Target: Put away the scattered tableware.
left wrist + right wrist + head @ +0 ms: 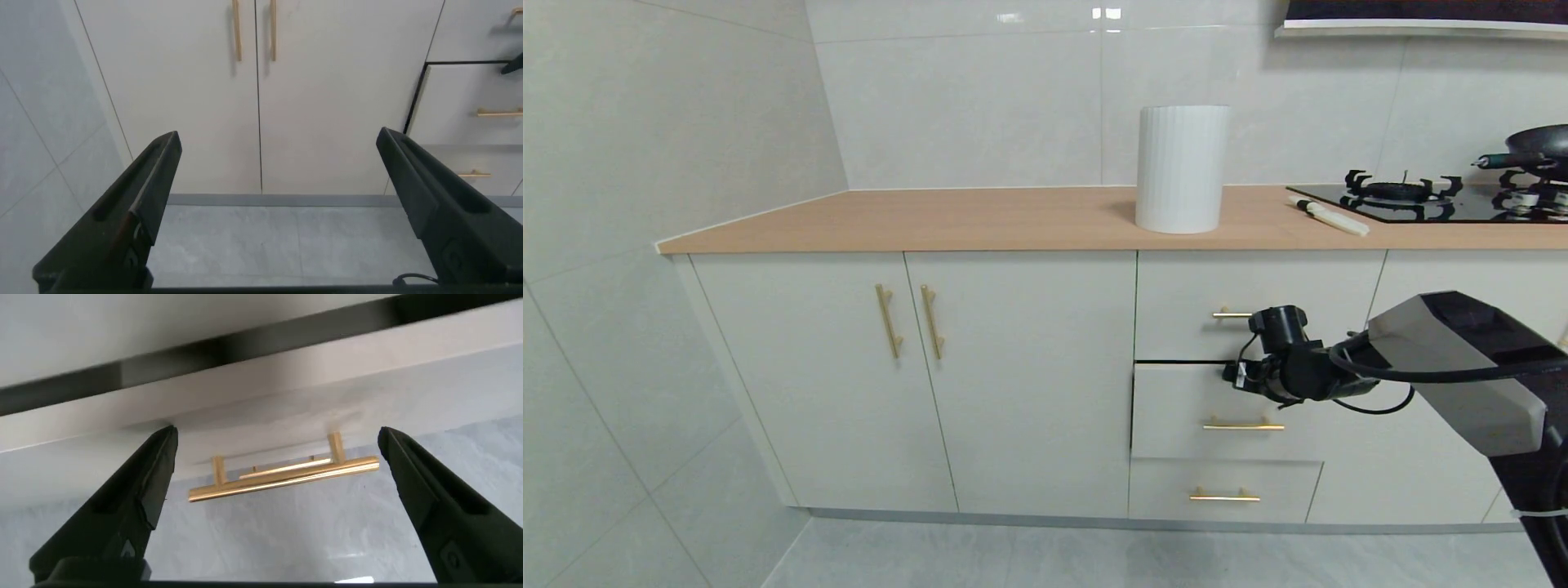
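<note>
A white-handled utensil [1327, 216] lies on the wooden countertop [980, 219] beside the stove. A tall white ribbed canister [1181, 168] stands on the counter left of it. Below, the middle drawer [1176, 412] juts out a little from the cabinet front. My right gripper [1235, 374] hovers at that drawer's top edge; in the right wrist view its fingers [278, 439] stand open on either side of the gold handle [286, 475], touching nothing. My left gripper [278, 143] is open and empty, low over the floor, facing the double cabinet doors [253, 90].
A black gas hob [1429, 200] with a dark pan [1539, 147] fills the counter's right end. Gold handles mark the top drawer [1232, 314], bottom drawer [1223, 496] and the cabinet doors [911, 320]. A tiled wall closes the left side; grey floor lies below.
</note>
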Controlling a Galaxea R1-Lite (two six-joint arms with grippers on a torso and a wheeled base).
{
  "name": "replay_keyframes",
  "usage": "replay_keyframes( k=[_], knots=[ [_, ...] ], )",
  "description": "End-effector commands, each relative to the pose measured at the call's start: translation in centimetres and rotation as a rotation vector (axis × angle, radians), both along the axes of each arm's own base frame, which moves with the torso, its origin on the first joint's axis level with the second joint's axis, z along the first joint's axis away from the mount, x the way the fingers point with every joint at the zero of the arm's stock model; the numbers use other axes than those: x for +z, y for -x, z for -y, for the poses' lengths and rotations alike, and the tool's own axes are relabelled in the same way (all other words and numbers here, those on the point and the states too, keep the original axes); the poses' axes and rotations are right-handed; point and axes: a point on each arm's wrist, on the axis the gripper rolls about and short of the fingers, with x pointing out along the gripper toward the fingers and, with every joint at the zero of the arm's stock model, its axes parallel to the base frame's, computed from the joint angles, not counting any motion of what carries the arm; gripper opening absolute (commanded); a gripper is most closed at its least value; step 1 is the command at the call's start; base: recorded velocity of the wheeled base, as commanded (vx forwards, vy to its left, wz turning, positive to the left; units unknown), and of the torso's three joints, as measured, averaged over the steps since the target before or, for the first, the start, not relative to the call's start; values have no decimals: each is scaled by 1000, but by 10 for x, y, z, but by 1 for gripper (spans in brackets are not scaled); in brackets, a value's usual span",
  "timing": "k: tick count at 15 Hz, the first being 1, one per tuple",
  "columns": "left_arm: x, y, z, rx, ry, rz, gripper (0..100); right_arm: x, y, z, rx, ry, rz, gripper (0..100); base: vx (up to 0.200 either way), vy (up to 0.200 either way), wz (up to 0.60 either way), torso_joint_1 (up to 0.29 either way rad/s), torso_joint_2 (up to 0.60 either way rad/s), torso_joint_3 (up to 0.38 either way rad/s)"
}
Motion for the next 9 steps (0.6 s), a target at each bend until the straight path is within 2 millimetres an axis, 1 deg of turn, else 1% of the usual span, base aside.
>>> replay_keyframes(
  k=[1,4,6,9],
  knots=[
    [0,0,0,0,0,0,100,-11,-8,3,-21,3,13,100,0,0,0,0,0,0],
    [0,0,0,0,0,0,100,-11,-15,3,-62,-18,40,100,0,0,0,0,0,0],
    [0,0,0,0,0,0,100,-15,-16,3,-68,-23,39,100,0,0,0,0,0,0],
    [0,0,0,0,0,0,100,-14,-19,3,-75,-25,49,100,0,0,0,0,0,0]
  ],
)
